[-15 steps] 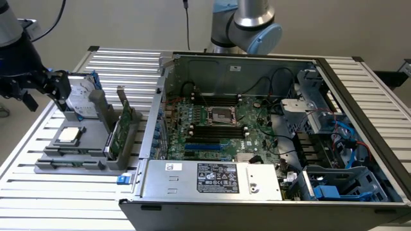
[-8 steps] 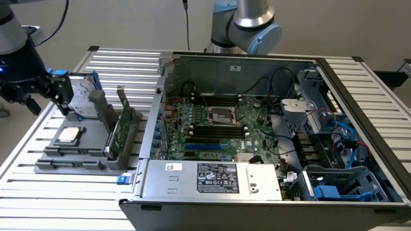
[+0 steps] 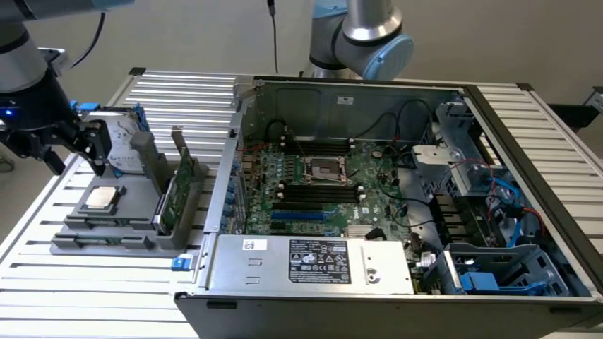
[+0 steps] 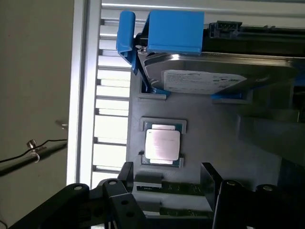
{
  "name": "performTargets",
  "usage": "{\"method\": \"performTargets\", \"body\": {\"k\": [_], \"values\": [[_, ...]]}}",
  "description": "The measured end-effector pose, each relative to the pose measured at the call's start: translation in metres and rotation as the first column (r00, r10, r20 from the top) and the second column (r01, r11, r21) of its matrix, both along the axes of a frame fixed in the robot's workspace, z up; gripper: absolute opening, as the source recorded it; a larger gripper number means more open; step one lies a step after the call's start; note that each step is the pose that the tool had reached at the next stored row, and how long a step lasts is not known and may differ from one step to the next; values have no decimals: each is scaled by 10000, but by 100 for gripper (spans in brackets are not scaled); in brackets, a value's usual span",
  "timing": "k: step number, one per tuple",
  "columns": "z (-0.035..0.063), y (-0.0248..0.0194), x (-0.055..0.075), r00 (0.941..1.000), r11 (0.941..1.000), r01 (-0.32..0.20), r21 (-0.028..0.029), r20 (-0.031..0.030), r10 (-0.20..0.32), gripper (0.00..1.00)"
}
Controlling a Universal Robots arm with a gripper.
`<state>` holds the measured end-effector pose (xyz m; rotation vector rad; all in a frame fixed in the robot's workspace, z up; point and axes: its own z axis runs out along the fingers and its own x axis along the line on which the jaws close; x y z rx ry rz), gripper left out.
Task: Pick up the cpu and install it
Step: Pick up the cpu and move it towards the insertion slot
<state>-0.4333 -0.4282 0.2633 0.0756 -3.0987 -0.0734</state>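
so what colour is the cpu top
The cpu top is plain silvery metal with a green rim, best seen in the wrist view.

Straight beneath the gripper (image 3: pixel 75 168), with its fingers (image 4: pixel 125 174) spread apart, nothing stands between the fingertips and the top of the cpu (image 4: pixel 162 144). Just beyond the gripper, the blue-handled hard drive (image 4: pixel 214 78) rises close behind the fingers. On the gripper's side toward the computer case (image 3: pixel 396 282), a grey post (image 3: pixel 143 150) and the upright green card (image 3: pixel 181 185) wall off sideways passage.
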Motion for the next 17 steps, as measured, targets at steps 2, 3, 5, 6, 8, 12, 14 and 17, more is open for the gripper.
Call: {"method": "performTargets", "body": {"k": [2, 3, 5, 6, 8, 12, 14, 17], "values": [[-36, 0, 0, 10000, 10000, 36, 0, -1, -36, 67], [-54, 0, 0, 10000, 10000, 53, 0, 0, -53, 67], [-90, 0, 0, 10000, 10000, 88, 0, 0, -88, 67], [-108, 0, 0, 9999, 9999, 106, 0, 0, -106, 67], [-145, 0, 0, 9999, 9999, 150, 0, 0, -150, 67], [-217, 0, 0, 9997, 9997, 234, 0, 0, -234, 67], [-254, 0, 0, 9996, 9996, 282, 0, -1, -282, 67], [-308, 0, 0, 9994, 9994, 350, 0, 0, -350, 69]]}}
